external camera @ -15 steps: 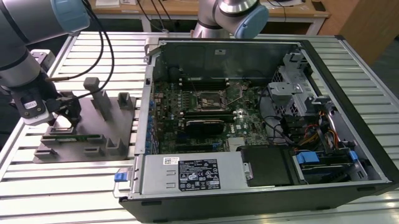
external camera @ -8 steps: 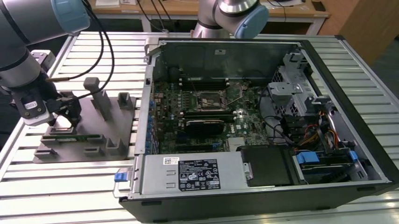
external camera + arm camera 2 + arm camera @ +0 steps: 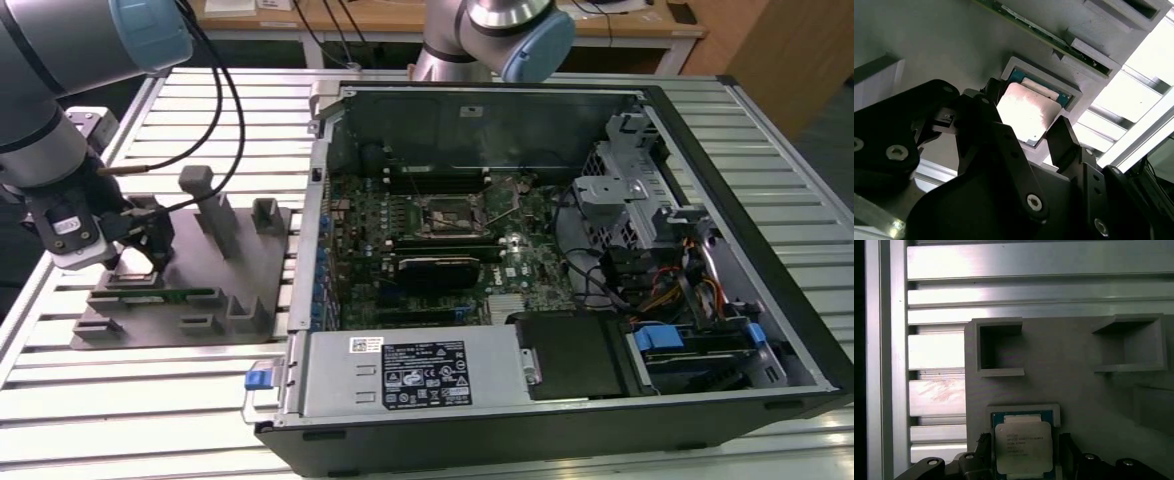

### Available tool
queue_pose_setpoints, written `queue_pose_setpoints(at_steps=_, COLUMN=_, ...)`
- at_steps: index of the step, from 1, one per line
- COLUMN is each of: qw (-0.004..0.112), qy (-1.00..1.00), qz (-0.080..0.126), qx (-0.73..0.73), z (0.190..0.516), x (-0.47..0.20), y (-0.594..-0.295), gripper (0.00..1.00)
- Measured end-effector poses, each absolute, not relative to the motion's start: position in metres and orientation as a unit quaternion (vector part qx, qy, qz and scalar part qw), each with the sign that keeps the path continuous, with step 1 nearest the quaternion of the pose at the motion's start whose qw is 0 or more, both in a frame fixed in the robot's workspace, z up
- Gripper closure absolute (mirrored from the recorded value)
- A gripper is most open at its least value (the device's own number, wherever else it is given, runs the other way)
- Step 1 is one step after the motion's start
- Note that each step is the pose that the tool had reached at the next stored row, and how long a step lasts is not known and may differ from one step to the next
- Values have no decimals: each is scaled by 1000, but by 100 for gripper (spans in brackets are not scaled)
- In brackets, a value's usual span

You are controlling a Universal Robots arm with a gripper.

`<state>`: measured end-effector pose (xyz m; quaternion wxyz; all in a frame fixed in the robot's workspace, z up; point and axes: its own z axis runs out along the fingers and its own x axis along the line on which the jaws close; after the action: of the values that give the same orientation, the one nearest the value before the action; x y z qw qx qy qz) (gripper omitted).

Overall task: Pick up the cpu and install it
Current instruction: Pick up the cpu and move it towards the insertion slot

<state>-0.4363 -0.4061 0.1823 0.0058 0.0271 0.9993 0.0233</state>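
On the grey fixture point(image 3: 1064, 390), the cpu point(image 3: 1023, 445) lies between the claw's point(image 3: 1024, 452) parted fingers point(image 3: 985, 450).

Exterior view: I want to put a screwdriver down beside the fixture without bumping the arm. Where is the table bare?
Bare table lies on the camera's side of the fixture, up to the case, and on its far side, where cables hang. The fixture is crowded: posts, and the gripper straddling the cpu.

Silvery green-edged cpu point(image 3: 1023, 447), grey tray point(image 3: 1069, 390), black hand point(image 3: 1026, 112)
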Motion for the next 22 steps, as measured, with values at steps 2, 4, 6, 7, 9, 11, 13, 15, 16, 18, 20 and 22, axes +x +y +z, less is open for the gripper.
queue_pose_setpoints(at_steps=2, qw=6, qy=999, qz=23, qx=27, z=182, x=-436, y=-406, gripper=35)
queue_pose_setpoints(at_steps=4, qw=6, qy=999, qz=23, qx=25, z=182, x=-436, y=-406, gripper=35)
queue_pose_setpoints(at_steps=6, qw=6, qy=1000, qz=24, qx=18, z=182, x=-436, y=-406, gripper=35)
queue_pose_setpoints(at_steps=7, qw=6, qy=1000, qz=24, qx=17, z=182, x=-436, y=-406, gripper=35)
queue_pose_setpoints(at_steps=9, qw=5, qy=1000, qz=24, qx=16, z=182, x=-436, y=-406, gripper=35)
queue_pose_setpoints(at_steps=11, qw=5, qy=1000, qz=24, qx=13, z=182, x=-436, y=-406, gripper=35)
queue_pose_setpoints(at_steps=13, qw=5, qy=1000, qz=25, qx=12, z=182, x=-436, y=-406, gripper=35)
queue_pose_setpoints(at_steps=15, qw=5, qy=1000, qz=25, qx=12, z=182, x=-436, y=-406, gripper=35)
queue_pose_setpoints(at_steps=16, qw=5, qy=1000, qz=25, qx=11, z=182, x=-436, y=-406, gripper=35)
queue_pose_setpoints(at_steps=18, qw=5, qy=1000, qz=25, qx=11, z=182, x=-437, y=-406, gripper=35)
queue_pose_setpoints(at_steps=20, qw=5, qy=1000, qz=25, qx=11, z=182, x=-438, y=-406, gripper=35)
queue_pose_setpoints(at_steps=22, qw=5, qy=1000, qz=25, qx=12, z=182, x=-438, y=-406, gripper=35)
